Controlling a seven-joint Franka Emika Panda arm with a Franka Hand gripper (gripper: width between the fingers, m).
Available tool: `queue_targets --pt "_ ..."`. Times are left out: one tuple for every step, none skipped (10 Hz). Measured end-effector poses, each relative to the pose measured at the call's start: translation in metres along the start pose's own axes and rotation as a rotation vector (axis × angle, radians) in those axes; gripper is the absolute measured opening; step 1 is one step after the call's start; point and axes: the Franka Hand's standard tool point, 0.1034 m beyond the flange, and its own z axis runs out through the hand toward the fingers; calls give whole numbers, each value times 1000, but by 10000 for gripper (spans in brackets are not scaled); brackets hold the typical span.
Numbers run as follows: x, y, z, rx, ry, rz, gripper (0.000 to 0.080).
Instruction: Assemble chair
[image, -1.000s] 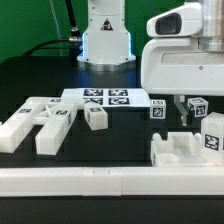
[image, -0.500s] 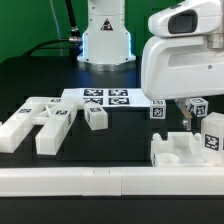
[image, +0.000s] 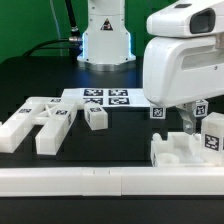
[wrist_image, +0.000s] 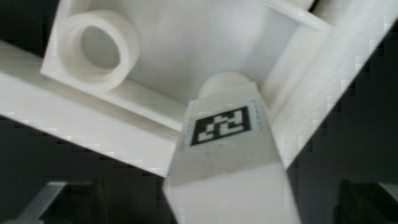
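Chair leg (wrist_image: 226, 140) is seen straight between the gripper's (wrist_image: 217, 197) fingers, its long axis aimed at the seat (wrist_image: 178, 55) beyond; it is not clamped.

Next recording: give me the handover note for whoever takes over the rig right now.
Gripper low over the blocky seat part at the exterior view's right; a tagged piece runs between its fingers, not gripped.
The wide legged part, a small block and a second block lie loose around the marker board.
Done: no joint I can confirm. Left: the whole chair.
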Motion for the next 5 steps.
queue_targets --pt "0 1 0 -1 0 -3 649" --pt "0 1 0 -1 -1 0 518" --pt "0 1 0 -1 -1 0 383" --pt "-1 1 0 -1 -1 25 383" --pt "0 1 0 0 0 44 289"
